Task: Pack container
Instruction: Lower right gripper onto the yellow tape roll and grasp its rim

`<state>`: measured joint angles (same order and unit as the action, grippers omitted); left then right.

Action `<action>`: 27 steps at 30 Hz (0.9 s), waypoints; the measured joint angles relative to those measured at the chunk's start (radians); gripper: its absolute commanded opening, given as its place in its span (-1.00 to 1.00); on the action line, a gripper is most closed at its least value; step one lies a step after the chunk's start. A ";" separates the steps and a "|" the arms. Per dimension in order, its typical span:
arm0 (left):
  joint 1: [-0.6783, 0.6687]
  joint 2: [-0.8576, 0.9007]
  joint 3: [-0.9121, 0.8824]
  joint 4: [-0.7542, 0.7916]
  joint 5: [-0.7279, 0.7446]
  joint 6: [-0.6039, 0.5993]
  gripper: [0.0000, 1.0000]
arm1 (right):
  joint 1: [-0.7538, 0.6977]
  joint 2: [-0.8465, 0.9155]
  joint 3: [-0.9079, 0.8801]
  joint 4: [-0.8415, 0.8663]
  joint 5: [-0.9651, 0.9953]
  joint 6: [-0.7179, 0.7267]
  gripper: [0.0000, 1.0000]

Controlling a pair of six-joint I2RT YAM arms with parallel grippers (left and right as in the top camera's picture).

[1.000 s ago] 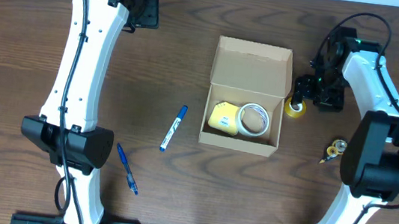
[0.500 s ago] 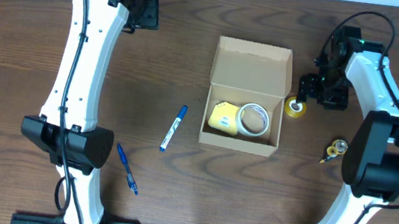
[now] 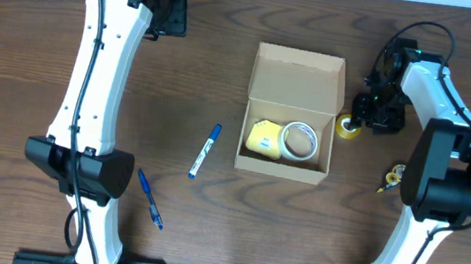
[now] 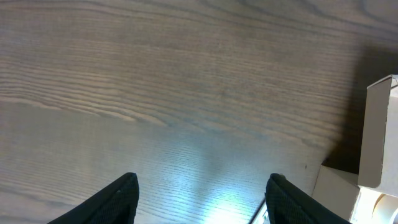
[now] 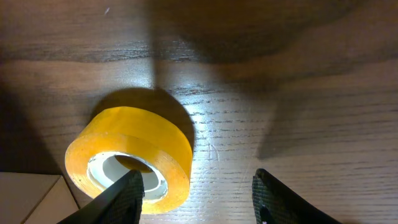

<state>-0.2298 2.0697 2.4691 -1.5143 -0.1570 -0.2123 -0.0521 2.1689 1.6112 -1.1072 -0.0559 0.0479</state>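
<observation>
The container [image 3: 292, 112] is an open tan cardboard box in the middle of the table, its flap lid standing at the far side. Inside lie a yellow block [image 3: 262, 138] and a white tape roll [image 3: 298, 141]. A yellow tape roll [image 3: 348, 127] [image 5: 127, 155] lies flat on the table just right of the box. My right gripper [image 3: 357, 115] [image 5: 205, 199] is open and low over the roll. One finger is at its hole, the other out over bare wood. My left gripper [image 3: 175, 10] [image 4: 202, 199] is open over bare table at the far left.
A blue marker [image 3: 205, 151] and a blue pen [image 3: 150, 199] lie left of the box. A small yellow and silver object [image 3: 397, 175] sits by the right arm's elbow. The box's edge [image 4: 377, 137] shows at the right of the left wrist view.
The right gripper's jaws have narrowed and its wrist has shifted slightly back toward the yellow tape roll. The left arm has not moved.
</observation>
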 measured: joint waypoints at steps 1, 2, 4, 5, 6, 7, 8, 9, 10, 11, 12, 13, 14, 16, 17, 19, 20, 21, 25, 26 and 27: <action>0.000 0.000 0.000 0.000 0.000 0.000 0.32 | 0.000 0.000 0.000 0.001 0.000 0.000 0.07; 0.000 0.000 0.000 0.000 0.000 0.000 0.33 | 0.000 0.000 0.000 0.001 0.000 0.000 0.06; 0.000 0.000 0.000 0.000 0.000 0.000 0.33 | 0.000 0.000 0.000 0.002 0.000 0.000 0.03; 0.000 0.000 0.000 -0.001 0.000 0.000 0.32 | 0.000 0.000 0.000 0.002 0.000 0.000 0.01; 0.000 0.000 0.000 -0.001 0.000 0.000 0.32 | 0.000 0.000 0.000 0.002 0.000 0.000 0.00; 0.000 0.000 0.000 -0.001 0.000 0.000 0.32 | 0.000 0.002 0.000 0.002 0.000 0.000 -0.03; 0.000 0.000 0.000 -0.002 0.000 0.000 0.33 | 0.000 0.005 0.000 0.002 0.000 0.000 -0.07; 0.000 0.000 0.000 -0.005 0.000 0.000 0.32 | 0.000 0.008 0.000 0.001 0.000 -0.001 -0.17; 0.000 0.000 0.000 -0.008 0.000 0.000 0.32 | 0.000 0.014 0.000 0.001 0.000 0.000 -0.28; 0.000 0.000 0.000 -0.008 0.000 0.000 0.33 | 0.000 0.018 0.000 0.002 0.000 -0.005 -0.35; 0.000 0.000 0.000 -0.008 0.000 0.000 0.33 | 0.000 0.022 0.000 0.001 -0.002 -0.002 -0.37; 0.000 0.000 0.000 -0.008 0.000 0.000 0.33 | 0.000 0.024 0.000 0.001 -0.001 -0.003 -0.39; 0.000 0.000 0.000 -0.008 0.000 0.000 0.33 | 0.000 0.026 0.000 0.001 -0.002 -0.004 -0.46; 0.000 0.000 0.000 -0.008 0.000 0.000 0.32 | 0.000 0.026 0.000 0.001 -0.003 -0.004 -0.61; 0.000 0.000 0.000 -0.008 0.000 0.000 0.33 | 0.000 0.026 0.000 0.000 -0.003 -0.001 -0.67; 0.000 0.000 0.000 -0.011 0.000 0.000 0.33 | 0.000 0.026 0.002 -0.002 -0.003 0.001 -0.68; 0.000 0.000 0.000 -0.012 0.000 0.000 0.32 | 0.000 0.026 0.003 -0.002 -0.003 0.001 -0.69; 0.000 0.000 0.000 -0.012 0.000 0.000 0.33 | 0.000 0.026 0.003 -0.002 -0.003 0.001 -0.70; 0.000 0.000 0.000 -0.016 0.000 0.000 0.32 | 0.000 0.026 0.004 -0.002 -0.003 0.001 -0.89; 0.000 0.000 0.000 -0.018 0.000 0.000 0.33 | 0.000 0.026 0.004 -0.002 -0.003 0.002 -0.93; 0.000 0.000 0.000 -0.021 0.000 0.000 0.32 | 0.000 0.026 0.004 -0.002 -0.003 0.004 -0.97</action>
<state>-0.2298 2.0697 2.4691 -1.5349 -0.1570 -0.2123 -0.0521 2.1944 1.6150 -1.1095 -0.0593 0.0517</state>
